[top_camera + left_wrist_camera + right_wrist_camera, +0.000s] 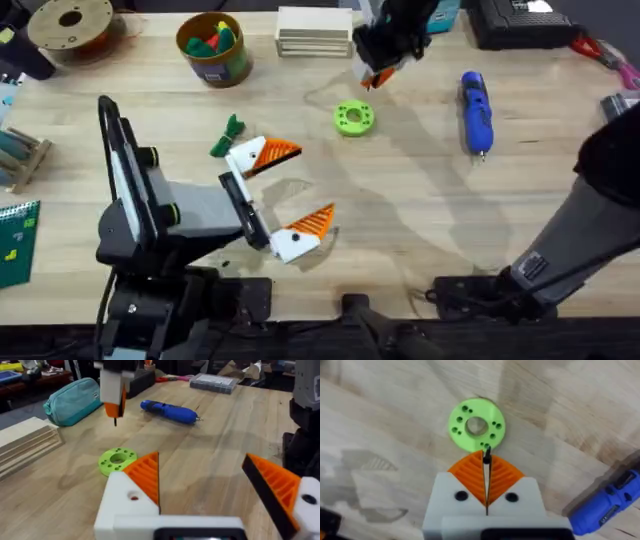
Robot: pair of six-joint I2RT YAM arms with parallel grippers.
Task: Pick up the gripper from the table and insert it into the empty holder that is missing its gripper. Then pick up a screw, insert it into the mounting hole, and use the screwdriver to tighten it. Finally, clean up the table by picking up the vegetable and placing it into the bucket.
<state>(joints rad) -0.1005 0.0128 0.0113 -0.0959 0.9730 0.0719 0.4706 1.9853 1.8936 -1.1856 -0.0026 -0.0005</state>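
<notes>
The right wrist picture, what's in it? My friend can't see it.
The right hand, white with orange pads pressed shut on a thin dark pin, hangs above a bright green disc with a centre hole on the wooden table. A blue screwdriver lies nearby.

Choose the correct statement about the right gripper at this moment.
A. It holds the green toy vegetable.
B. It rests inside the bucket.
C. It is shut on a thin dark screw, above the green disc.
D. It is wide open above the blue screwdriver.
C: in the right wrist view the right gripper has its orange pads pressed together on a thin dark screw, just over the green disc.
</notes>
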